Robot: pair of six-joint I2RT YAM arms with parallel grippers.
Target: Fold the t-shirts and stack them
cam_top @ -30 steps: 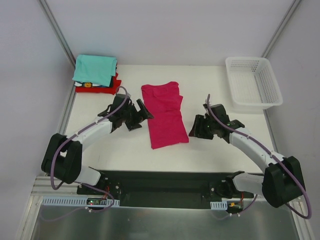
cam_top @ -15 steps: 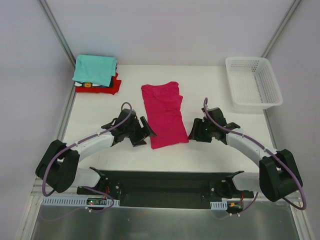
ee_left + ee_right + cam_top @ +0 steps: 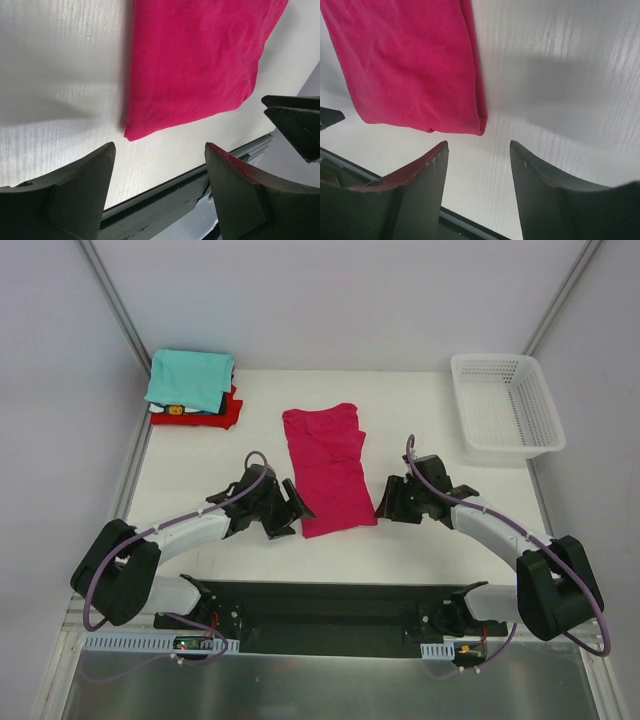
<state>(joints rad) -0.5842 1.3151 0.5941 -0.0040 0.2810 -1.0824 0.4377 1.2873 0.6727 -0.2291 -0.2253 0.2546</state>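
Right gripper [image 3: 477,146], jaws apart, frames the magenta t-shirt [image 3: 410,65] corner, apparently untouched.

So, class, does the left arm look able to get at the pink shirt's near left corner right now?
Probably yes: the left gripper is open beside that corner of the pink shirt, with only table between.

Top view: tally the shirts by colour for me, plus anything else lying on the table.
Pink shirt: 1
Teal shirt: 1
Red shirt: 1
Dark-and-white shirt: 1, only its edge shows under the teal one
Basket: 1
Total: 5 (4 shirts, 1 basket)
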